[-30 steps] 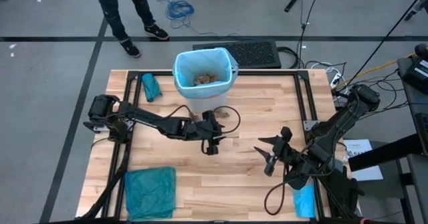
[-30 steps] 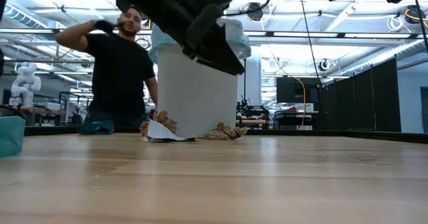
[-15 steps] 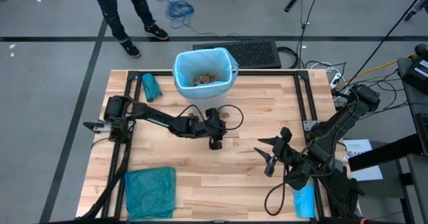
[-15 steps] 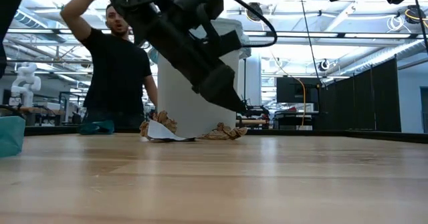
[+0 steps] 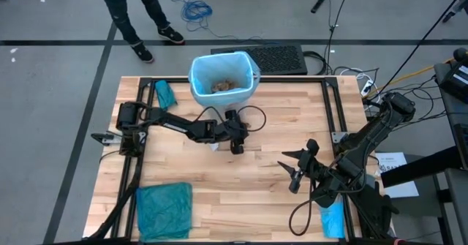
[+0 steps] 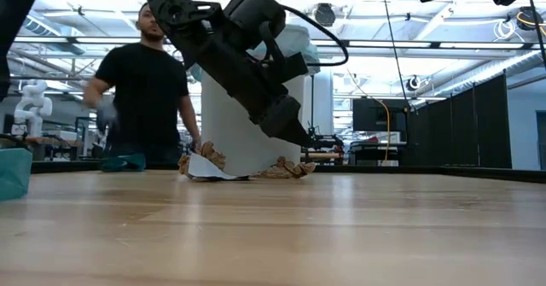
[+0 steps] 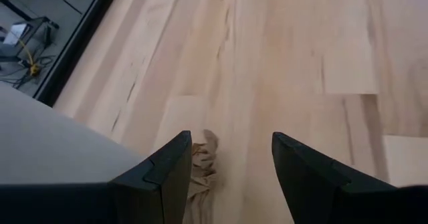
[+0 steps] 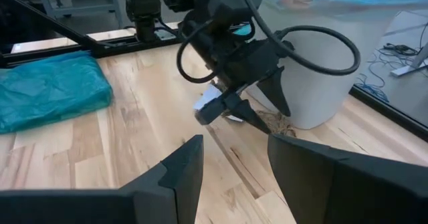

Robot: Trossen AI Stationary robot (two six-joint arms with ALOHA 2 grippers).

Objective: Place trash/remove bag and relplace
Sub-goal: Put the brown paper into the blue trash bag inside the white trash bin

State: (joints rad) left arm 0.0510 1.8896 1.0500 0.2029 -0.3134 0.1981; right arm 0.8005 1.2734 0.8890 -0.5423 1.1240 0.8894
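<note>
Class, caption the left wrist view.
Left gripper, jaws open, above a crumpled brown paper scrap beside the white bin.

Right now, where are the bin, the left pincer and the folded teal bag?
bin [image 5: 221,103]: high view, white front wall below the liner.
left pincer [image 5: 236,147]: high view, between its fingertips.
folded teal bag [image 5: 164,210]: high view, centre of its top.

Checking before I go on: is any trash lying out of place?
Yes. Brown paper scraps and a white piece lie on the table at the foot of the bin, not in it. The left gripper hangs just above them, jaws open and empty. The right gripper waits off to the side.
</note>
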